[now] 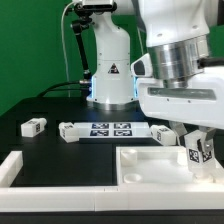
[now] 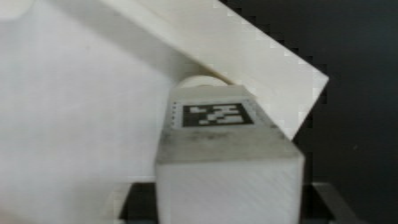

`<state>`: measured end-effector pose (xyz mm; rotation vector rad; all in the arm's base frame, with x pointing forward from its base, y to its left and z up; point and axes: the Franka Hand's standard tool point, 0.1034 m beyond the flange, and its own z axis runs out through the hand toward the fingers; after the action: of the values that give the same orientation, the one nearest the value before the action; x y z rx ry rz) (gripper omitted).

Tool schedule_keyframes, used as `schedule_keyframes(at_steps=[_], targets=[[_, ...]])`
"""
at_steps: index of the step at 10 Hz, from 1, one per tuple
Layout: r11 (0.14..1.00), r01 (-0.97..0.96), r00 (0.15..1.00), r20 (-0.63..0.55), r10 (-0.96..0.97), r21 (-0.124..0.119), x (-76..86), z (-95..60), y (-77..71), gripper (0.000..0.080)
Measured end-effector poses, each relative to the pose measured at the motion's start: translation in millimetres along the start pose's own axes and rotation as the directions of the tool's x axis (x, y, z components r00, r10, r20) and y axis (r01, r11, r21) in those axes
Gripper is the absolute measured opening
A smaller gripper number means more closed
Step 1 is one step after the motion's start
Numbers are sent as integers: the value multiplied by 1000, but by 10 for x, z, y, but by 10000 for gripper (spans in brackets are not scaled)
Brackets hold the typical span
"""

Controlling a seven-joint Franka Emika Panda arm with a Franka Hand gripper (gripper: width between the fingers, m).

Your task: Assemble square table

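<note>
The claw [image 1: 196,142] is gripping a short white tagged leg [image 1: 198,153]. Its jaws are closed partway onto the leg's sides, and it is holding the leg upright over the corner of the tabletop [image 1: 150,166] toward the exterior view's right. The tabletop is lying flat on the black counter [image 1: 42,148] with its recessed face and raised rim turned up. In the wrist view the leg's tag [image 2: 214,112] is facing the camera and the leg's rounded end is pointing at an angled corner of the tabletop; whether it is touching cannot be told. Judgement: the step in hand is seating this leg at that corner. It is calling for the leg to be kept plumb and centred over the corner before any push or twist, since a tilted entry is risking a jam or a skid off the rim. The marker board [image 1: 108,130] is lying just behind the tabletop. A loose leg [image 1: 33,127] is lying well away from the tabletop toward the exterior view's left. A low border bar [image 1: 12,166] is running beside the tabletop on that same side. Nothing loose is standing between the claw and the corner; the rim is the only obstruction.
</note>
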<state>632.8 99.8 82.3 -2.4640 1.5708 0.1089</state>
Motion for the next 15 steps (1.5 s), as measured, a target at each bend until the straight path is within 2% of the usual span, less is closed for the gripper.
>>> schedule_keyframes(at_steps=[2, 3, 6, 7, 8, 9, 10, 12, 14, 15], targets=[[988, -153, 988, 0, 153, -13, -38, -2, 0, 291], [971, -239, 971, 5, 240, -28, -96, 4, -6, 291], [986, -163, 987, 5, 164, -35, -142, 18, -8, 296], [997, 8, 1000, -8, -8, -71, -189, 38, 22, 465], [963, 234, 971, -13, -238, -133, -231, 39, 46, 465], [927, 348, 936, -6, -352, -141, -248, 36, 29, 611], [911, 387, 920, -3, -391, -140, -220, 35, 36, 638], [839, 526, 849, 18, -529, -140, -216, 35, 37, 648], [664, 728, 677, 26, -736, -171, -247, 43, 13, 648], [661, 733, 672, 15, -741, -163, -256, 49, -9, 648]])
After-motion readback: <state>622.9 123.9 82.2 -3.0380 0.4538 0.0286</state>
